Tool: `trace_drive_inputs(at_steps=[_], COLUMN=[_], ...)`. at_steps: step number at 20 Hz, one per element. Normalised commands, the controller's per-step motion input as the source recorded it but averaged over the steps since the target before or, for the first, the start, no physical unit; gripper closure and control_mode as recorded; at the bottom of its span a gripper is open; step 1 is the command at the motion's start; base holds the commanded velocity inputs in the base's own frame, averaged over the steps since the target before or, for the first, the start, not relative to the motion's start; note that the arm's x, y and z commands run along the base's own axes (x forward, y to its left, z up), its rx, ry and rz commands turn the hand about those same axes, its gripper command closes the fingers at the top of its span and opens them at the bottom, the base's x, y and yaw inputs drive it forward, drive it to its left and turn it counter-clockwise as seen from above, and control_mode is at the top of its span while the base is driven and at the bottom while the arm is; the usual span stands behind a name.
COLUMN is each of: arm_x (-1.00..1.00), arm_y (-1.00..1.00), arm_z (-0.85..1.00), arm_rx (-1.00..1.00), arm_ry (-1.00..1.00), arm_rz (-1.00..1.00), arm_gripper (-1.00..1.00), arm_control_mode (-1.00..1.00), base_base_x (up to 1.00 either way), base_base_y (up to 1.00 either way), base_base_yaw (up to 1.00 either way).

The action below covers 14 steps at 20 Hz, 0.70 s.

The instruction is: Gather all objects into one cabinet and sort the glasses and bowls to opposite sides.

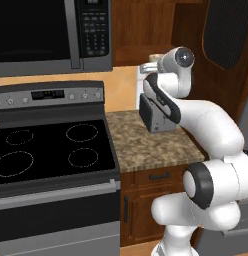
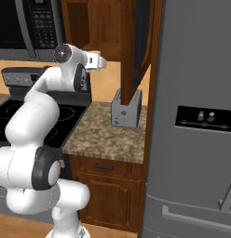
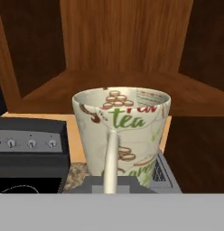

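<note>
Fingers [image 3: 111, 158] are clamped on the handle of the cream tumbler [image 3: 123, 135], the pale handle reaching down outside it; the glass is carried upright before the dark wooden cabinet [image 3: 123, 40], above the granite counter [image 1: 146, 145]. A thin handle grip could slip if swung quickly. Nothing is seen inside the tumbler.

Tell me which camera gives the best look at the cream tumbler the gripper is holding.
The hand view: the cream tumbler sits close and upright, its "tea" print readable, its handle across its wall. In the left base view only its rim peeks behind the arm; in the right base view the hand hides it.
</note>
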Motion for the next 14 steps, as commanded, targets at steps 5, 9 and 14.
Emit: trace_drive_inputs(at_steps=[5,9,14], arm_x=[-1.00,-1.00,-1.00], arm_y=[0.00,0.04,0.00], arm_z=[-0.25,-0.27,-0.39], arm_rx=[0.00,0.00,-0.02], arm_ry=[0.02,0.10,0.12], arm_rz=[0.00,0.00,0.00], arm_gripper=[1.00,1.00,1.00], arm_control_mode=[-1.00,-1.00,-1.00], base_base_x=[0.00,0.00,0.00], base_base_y=[0.00,0.00,0.00], base_base_yaw=[0.00,0.00,0.00])
